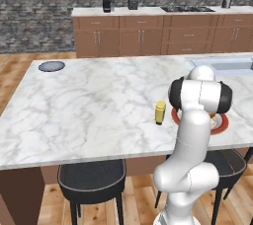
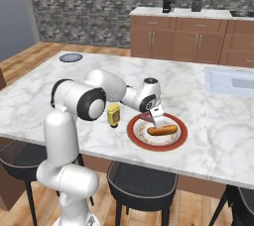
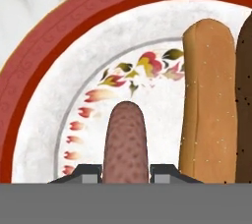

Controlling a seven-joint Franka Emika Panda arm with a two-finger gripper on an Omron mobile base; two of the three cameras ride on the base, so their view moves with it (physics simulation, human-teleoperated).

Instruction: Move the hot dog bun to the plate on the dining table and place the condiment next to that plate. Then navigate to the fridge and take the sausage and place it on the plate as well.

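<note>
- A kitchen with a grey stone wall and brown wooden cabinets (image 1: 143, 34) along the back; in front stands the dining table (image 1: 99, 105), a white marble slab with grey veins, with dark stools (image 1: 92, 182) tucked under its near edge.
- Far left on the table, near the back corner, lies a small flat grey-blue dish (image 1: 52, 66), well apart from everything else.
- Further right, near the front edge, the condiment (image 2: 113, 115) stands upright, a yellow bottle with a darker label, just beside the left rim of the plate (image 2: 178, 138) and not on it.
- The plate, white with a broad red-orange rim and a painted leaf pattern inside, sits flat on the marble; in the left base view the white arm hides most of it.
- The gripper (image 2: 153, 116) hangs low over the left part of the plate, its fingers (image 3: 170, 171) closed tight around the sausage (image 3: 126, 142), a pinkish-brown cylinder that points out between the tips in the hand view. Whether the sausage touches the plate I cannot tell.
- To the right of the sausage the hot dog bun (image 3: 209, 95) lies on the plate, orange-tan and longer; in the right base view it rests across the middle of the plate.
- At the far right of the table, a recessed sink (image 2: 233, 82) is set into the marble.
</note>
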